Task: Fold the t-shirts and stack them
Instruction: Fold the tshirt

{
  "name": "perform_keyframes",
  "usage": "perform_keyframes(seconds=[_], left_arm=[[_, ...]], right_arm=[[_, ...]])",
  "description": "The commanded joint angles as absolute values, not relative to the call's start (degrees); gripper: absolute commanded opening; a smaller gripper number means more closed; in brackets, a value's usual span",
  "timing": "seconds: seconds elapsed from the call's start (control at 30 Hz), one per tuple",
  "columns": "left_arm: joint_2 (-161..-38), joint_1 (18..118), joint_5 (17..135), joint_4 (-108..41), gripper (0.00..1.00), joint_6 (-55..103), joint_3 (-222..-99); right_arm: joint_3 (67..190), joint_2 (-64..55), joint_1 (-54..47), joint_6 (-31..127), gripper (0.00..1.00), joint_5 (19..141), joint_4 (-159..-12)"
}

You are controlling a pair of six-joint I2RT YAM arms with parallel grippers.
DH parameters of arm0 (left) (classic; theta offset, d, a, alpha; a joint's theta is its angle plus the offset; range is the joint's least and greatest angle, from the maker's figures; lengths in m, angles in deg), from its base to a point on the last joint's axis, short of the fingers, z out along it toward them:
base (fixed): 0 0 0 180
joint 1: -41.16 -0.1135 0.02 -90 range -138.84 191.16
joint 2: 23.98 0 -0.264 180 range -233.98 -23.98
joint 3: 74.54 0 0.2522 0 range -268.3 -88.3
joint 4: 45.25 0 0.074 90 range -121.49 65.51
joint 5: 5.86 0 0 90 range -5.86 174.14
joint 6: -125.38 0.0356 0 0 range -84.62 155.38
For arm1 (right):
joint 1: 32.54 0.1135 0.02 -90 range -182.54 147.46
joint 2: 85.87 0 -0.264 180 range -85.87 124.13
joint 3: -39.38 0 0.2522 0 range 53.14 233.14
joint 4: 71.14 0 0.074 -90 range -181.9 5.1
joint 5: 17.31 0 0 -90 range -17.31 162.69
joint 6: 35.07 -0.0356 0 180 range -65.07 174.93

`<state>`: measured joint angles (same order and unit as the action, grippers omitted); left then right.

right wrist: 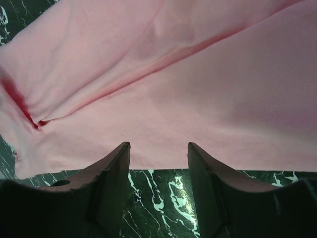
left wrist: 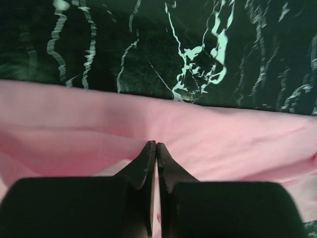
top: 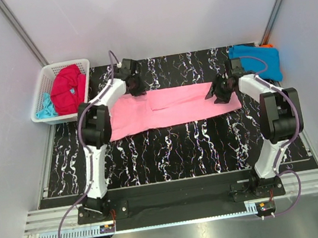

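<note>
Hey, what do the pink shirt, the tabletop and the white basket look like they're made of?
Pink shirt: soft matte cloth, likely cotton; it creases and drapes flat. Tabletop: black with white marble-like veining, probably printed laminate. Basket: white plastic, by its moulded lattice walls.

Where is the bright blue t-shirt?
Top view: the bright blue cloth t-shirt lies at the marbled table's far right corner, against an orange shirt, beyond the right hand.

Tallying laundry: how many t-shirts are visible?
5: light pink shirt mid-table; bright blue shirt far right, orange shirt peeking beyond it; crimson red shirt and pale aqua shirt in white lattice basket. Others possibly hidden.
</note>
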<state>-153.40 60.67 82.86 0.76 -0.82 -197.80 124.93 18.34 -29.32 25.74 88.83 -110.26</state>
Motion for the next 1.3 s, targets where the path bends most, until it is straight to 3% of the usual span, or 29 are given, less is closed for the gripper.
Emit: perform_keyframes(seconds=[0.0,0.07,0.2,0.3,0.7,0.87,1.03,1.27], left_arm=[[-158.8,59.9,74.0,1.1,0.17,0.9,-203.8],[-158.2,59.8,74.6,0.8,0.31,1.1,-201.9],[-150.0,59.4,72.2,-11.2,0.46,3.9,-188.4],[-146.7,58.3,69.3,-18.8,0.51,4.0,-181.7],[-133.1,57.1,68.0,-26.0,0.54,3.4,-169.6],[-131.6,57.2,68.1,-19.2,0.54,2.3,-169.4],[-132.1,57.4,78.9,-4.6,0.54,-1.1,-171.3],[-136.2,58.2,87.9,6.5,0.52,-2.0,-175.5]], right_arm=[[128.3,20.4,-29.4,25.7,0.57,90.1,-110.2],[128.9,21.5,-29.4,25.4,0.57,90.9,-110.2],[129.4,22.9,-29.5,25.7,0.56,91.1,-110.3],[129.1,23.5,-29.4,25.8,0.56,90.7,-110.2],[133.6,25.4,-29.4,27.9,0.58,87.7,-111.0],[141.6,29.9,-29.5,30.0,0.59,84.3,-114.8],[151.7,36.1,-29.4,32.3,0.59,80.9,-122.9],[153.6,39.6,-29.5,33.7,0.59,76.5,-125.9]])
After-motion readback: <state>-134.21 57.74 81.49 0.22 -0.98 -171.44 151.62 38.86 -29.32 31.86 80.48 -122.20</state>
